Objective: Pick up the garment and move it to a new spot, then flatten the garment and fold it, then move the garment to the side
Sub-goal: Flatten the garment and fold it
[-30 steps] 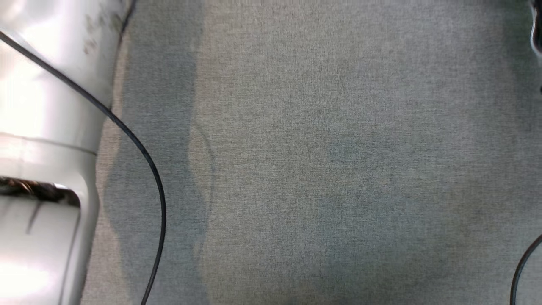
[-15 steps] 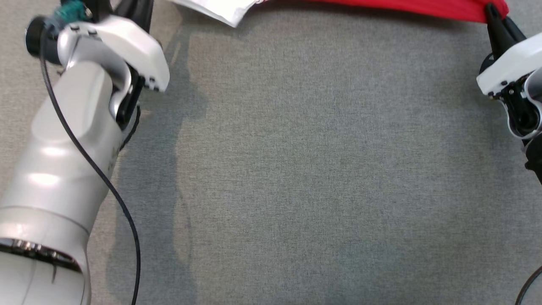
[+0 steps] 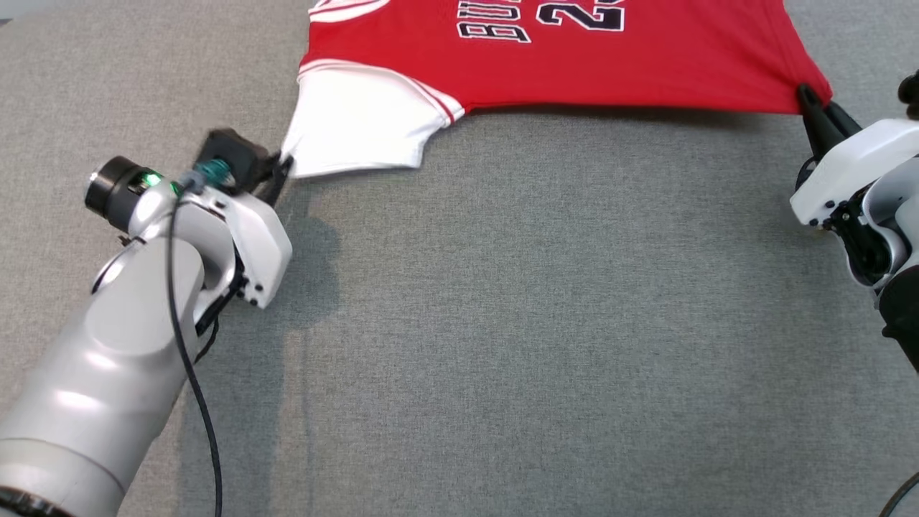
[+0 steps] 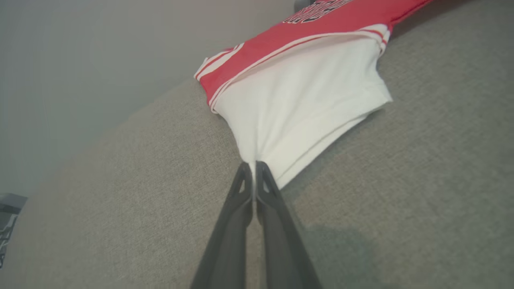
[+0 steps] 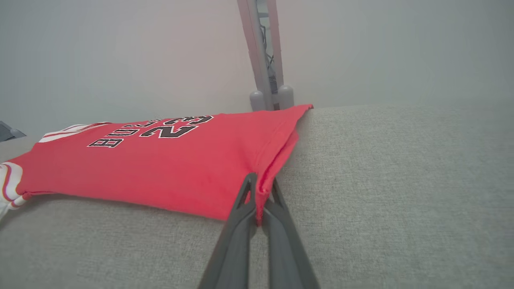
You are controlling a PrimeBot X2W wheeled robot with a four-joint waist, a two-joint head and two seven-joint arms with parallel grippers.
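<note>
The head camera now looks farther forward than it did half a second ago, so you get much more of the garment point(image 3: 574, 64). That is the view shifting, but the cloth itself moves too, drawn along by the grippers.

**Head view:** The red jersey lies across the far side of the grey worktop point(image 3: 538, 323), lettering up. Its near edge is stretched between your two arms and casts a thin shadow. The left jaws sit at the tip of the white sleeve point(image 3: 359, 122), ahead of the left arm point(image 3: 129, 345). The right jaws sit at the near red hem corner point(image 3: 815, 90).

**Left wrist view:** The left jaws are pressed fully together on the sleeve's cuff edge. The fingers point(image 4: 237, 208) meet there and the white cloth point(image 4: 305, 104) fans out from the pinch in tension creases.

**Right wrist view:** The right jaws are likewise clamped tight on a bunched fold of hem point(image 5: 277, 160), with the fingers point(image 5: 241, 224) either side of it. The body of the jersey point(image 5: 160, 168) rests flat beyond, close to the worktop's far edge.

Treat it as light, limp and stretchy: it sags wherever you do not hold it, and it likely drags on this textured cover. A thin pinch can slip, so keep both holds at seamed edges, where the cloth is doubled.
</note>
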